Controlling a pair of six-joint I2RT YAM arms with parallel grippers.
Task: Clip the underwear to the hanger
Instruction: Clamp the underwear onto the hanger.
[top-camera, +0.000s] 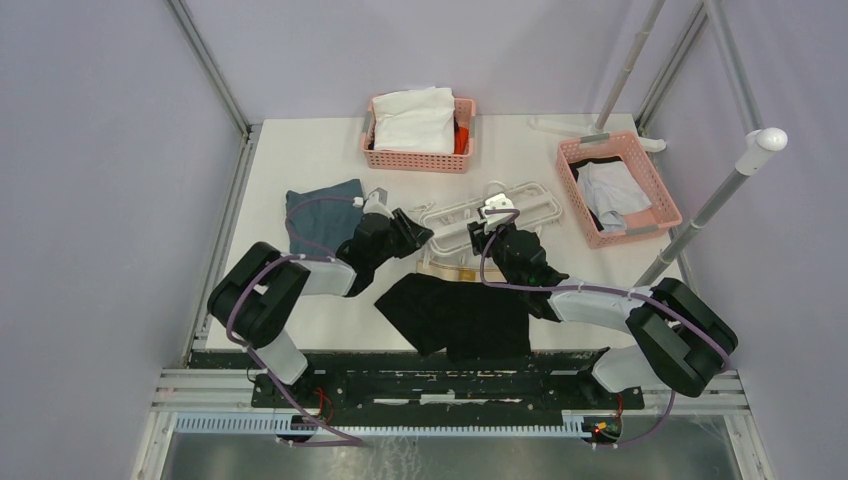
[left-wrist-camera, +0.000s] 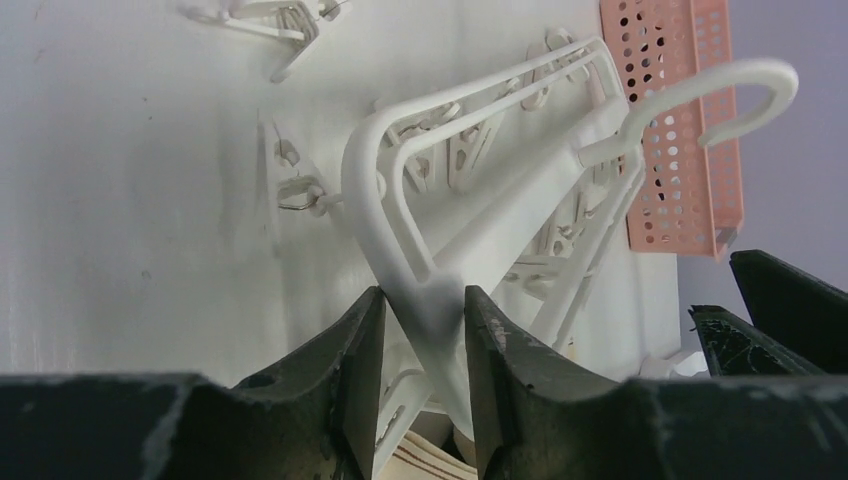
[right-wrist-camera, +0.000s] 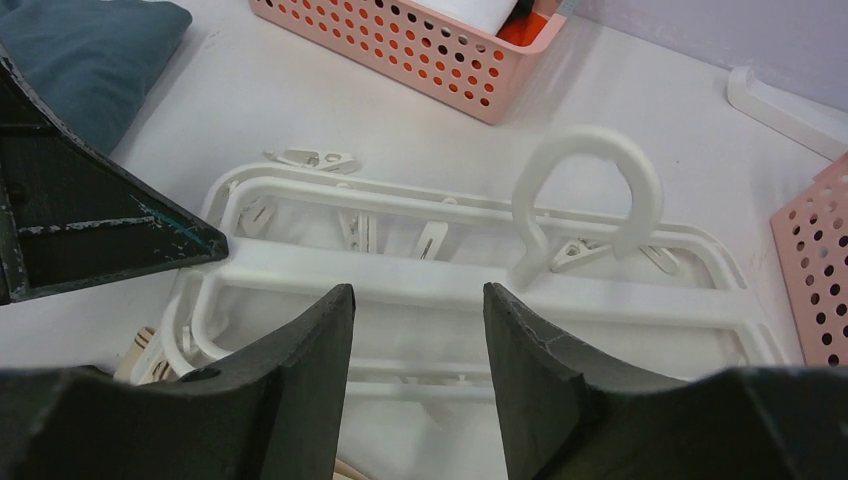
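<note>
The white hanger (top-camera: 540, 210) lies flat mid-table with its hook (right-wrist-camera: 600, 150) toward the back. In front of it the black underwear (top-camera: 460, 315) is spread out, its tan waistband (top-camera: 450, 272) just under the hanger's near rail. My left gripper (top-camera: 425, 235) sits at the hanger's left end. The left wrist view shows the gripper (left-wrist-camera: 425, 300) shut on the rounded corner of the frame (left-wrist-camera: 355, 170), both fingers touching it. My right gripper (right-wrist-camera: 418, 295) hovers open over the hanger's near rail (right-wrist-camera: 400, 275), with nothing between its fingers.
A pink basket (top-camera: 415, 160) with a white garment stands at the back. Another pink basket (top-camera: 640, 225) of clothes is at the right. A folded blue-grey cloth (top-camera: 320, 210) lies left of the hanger. A white pole (top-camera: 720, 190) slants over the right edge. A loose clip (right-wrist-camera: 310, 158) lies nearby.
</note>
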